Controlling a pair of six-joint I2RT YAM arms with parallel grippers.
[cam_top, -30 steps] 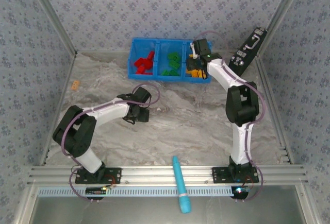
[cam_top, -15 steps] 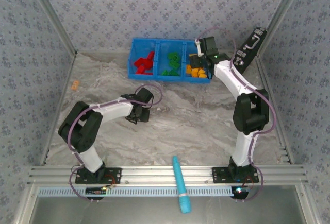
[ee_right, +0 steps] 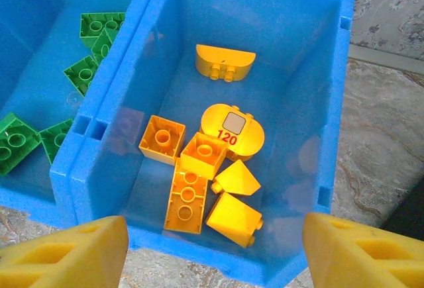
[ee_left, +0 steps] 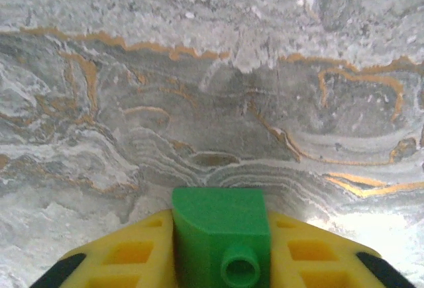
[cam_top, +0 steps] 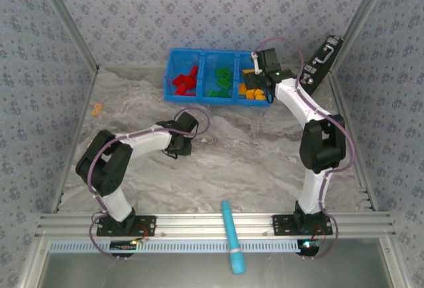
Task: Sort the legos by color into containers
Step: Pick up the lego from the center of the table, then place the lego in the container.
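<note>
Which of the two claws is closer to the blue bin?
Right. The right gripper hangs over the right compartment of the bin; the left gripper is out on the table, well short of it, shut on a green lego.

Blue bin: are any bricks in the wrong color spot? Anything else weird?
No: the blue bin keeps red bricks, green bricks and yellow bricks apart. Oddities: a teal cylinder lies askew across the near rail, and a tan scrap sits far left on the table. One green brick is pinched in the left fingers.
</note>
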